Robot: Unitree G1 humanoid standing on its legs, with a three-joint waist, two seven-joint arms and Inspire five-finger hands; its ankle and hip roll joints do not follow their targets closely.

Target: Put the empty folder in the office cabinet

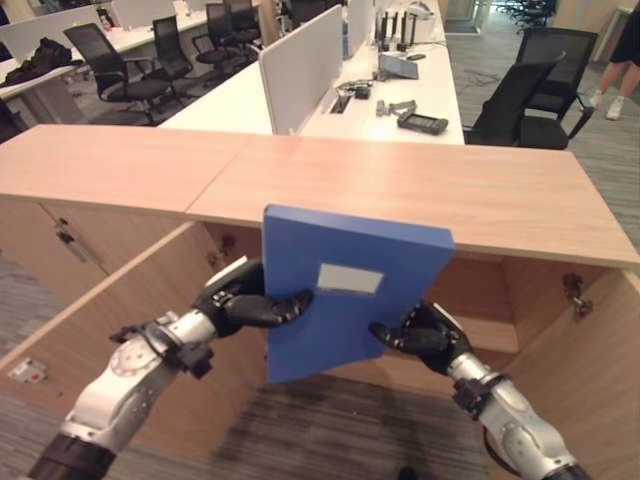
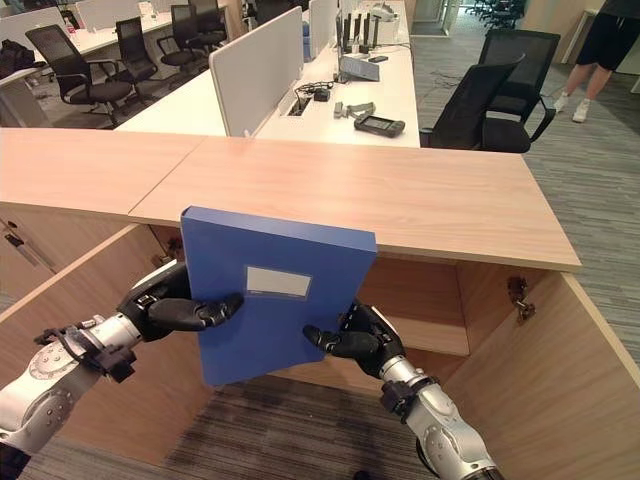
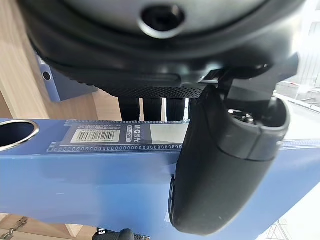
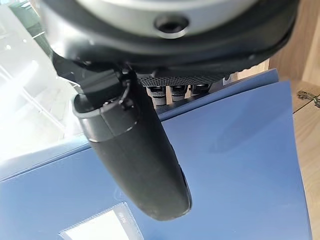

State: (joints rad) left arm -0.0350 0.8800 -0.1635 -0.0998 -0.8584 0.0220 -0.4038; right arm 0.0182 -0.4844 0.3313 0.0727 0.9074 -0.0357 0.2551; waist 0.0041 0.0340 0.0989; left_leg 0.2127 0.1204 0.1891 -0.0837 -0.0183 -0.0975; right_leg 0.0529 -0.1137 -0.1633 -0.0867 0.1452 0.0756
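The left hand [image 1: 235,300] pinches the blue folder [image 1: 345,290] by one edge, the right hand open around the opposite one, thumbs on its face and fingers behind, holding it upright, slightly tilted, before the open office cabinet [image 1: 470,290] under the counter [image 1: 420,190].

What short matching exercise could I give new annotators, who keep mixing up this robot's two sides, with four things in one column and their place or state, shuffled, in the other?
Things:
1. blue folder
2. left hand
3. right hand
4. cabinet door

Places or states:
A. swung open on the robot's left
B. held upright, before the open cabinet
C. thumb across the folder's front, on its left edge
D. open around the folder's lower right edge

Pairs: 1-B, 2-C, 3-D, 4-A
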